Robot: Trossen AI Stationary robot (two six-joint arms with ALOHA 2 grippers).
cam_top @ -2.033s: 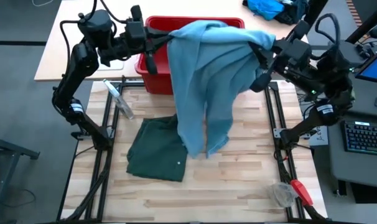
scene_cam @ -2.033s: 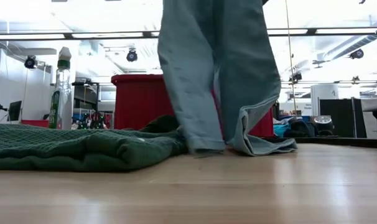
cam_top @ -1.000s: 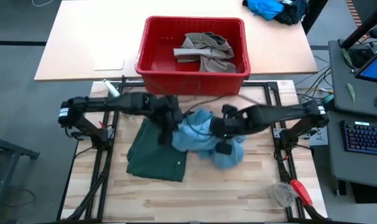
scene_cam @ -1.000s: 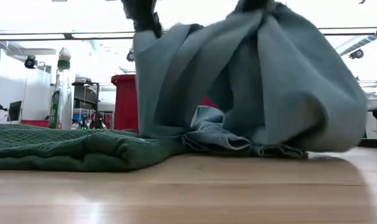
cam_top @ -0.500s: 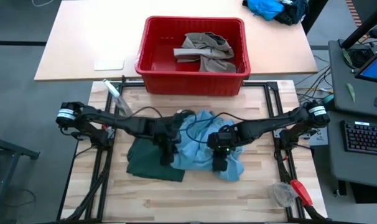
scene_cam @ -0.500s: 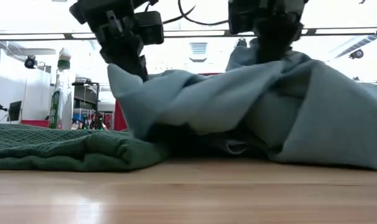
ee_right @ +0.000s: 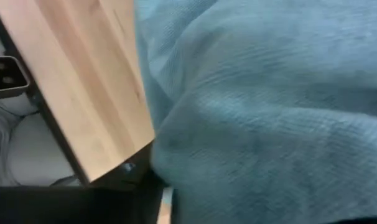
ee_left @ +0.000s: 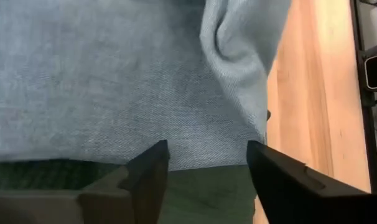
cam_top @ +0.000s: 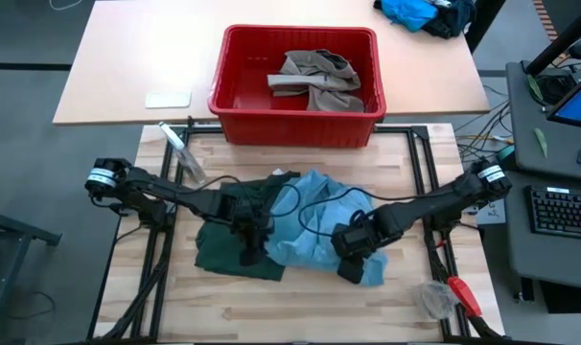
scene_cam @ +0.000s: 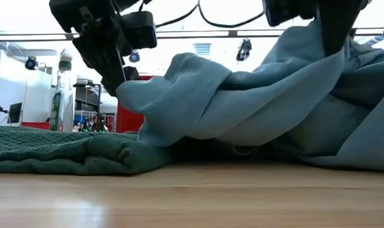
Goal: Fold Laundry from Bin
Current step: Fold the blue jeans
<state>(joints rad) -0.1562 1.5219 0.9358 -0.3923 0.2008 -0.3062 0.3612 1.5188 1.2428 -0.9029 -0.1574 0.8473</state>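
One red bin [cam_top: 235,105]; three garments: denim trousers [cam_top: 314,216], green shorts [cam_top: 219,251], khaki piece [cam_top: 314,75]; one bottle [cam_top: 182,150]; two grippers.

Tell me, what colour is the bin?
The bin is bright red; the high view shows it best.

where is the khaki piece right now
In the high view the khaki piece lies inside the red bin, toward its right side, at the table's far edge.
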